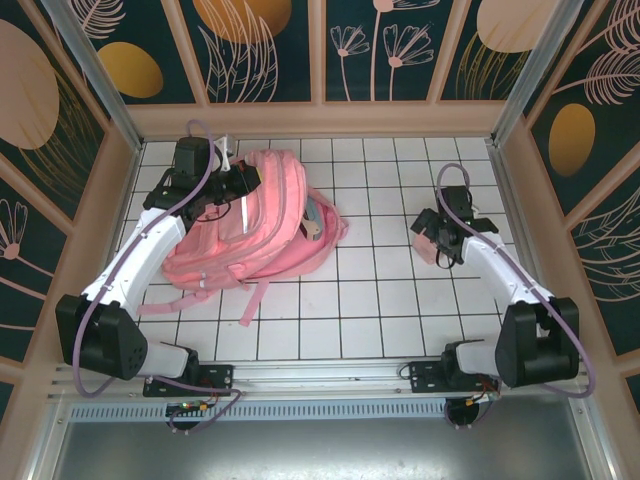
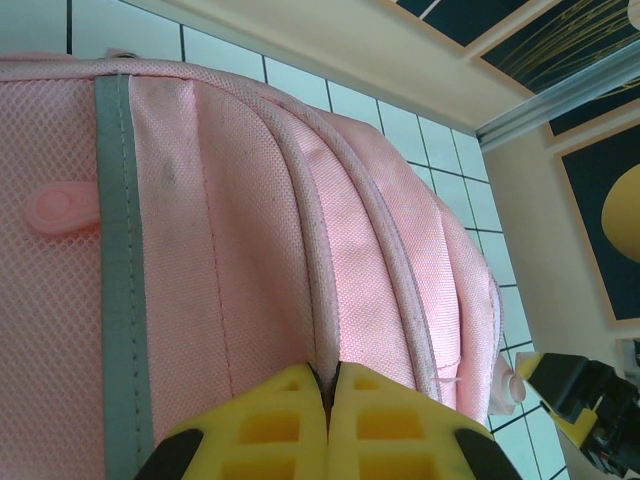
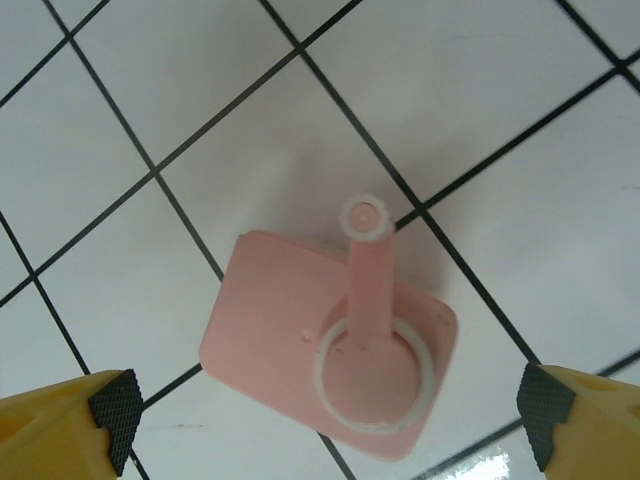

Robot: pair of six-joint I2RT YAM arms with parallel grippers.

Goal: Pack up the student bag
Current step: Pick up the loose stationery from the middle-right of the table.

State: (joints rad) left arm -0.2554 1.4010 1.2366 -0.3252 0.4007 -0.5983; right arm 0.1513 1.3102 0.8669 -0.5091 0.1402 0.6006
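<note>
The student bag [image 1: 255,225] lies on its side at the left of the white tiled table, its opening turned right, with bluish and beige items [image 1: 314,216] showing inside. My left gripper [image 1: 238,186] rests on the bag's upper end. In the left wrist view its yellow fingers [image 2: 270,420] are shut [image 2: 326,378] on a raised zip seam of the student bag [image 2: 250,230]. To the right, my right gripper [image 1: 438,242] hovers open [image 3: 328,425] over a small pink square bottle [image 3: 330,350] with a white-ringed cap, standing on the tiles between the spread fingertips [image 3: 112,412].
A pink strap [image 1: 250,298] trails from the bag toward the near edge. A grey reflective strip [image 2: 122,280] runs down the bag's front. Wooden walls [image 1: 320,120] close in the table at the back and both sides. Bare tiles [image 1: 370,290] lie between the bag and the right arm.
</note>
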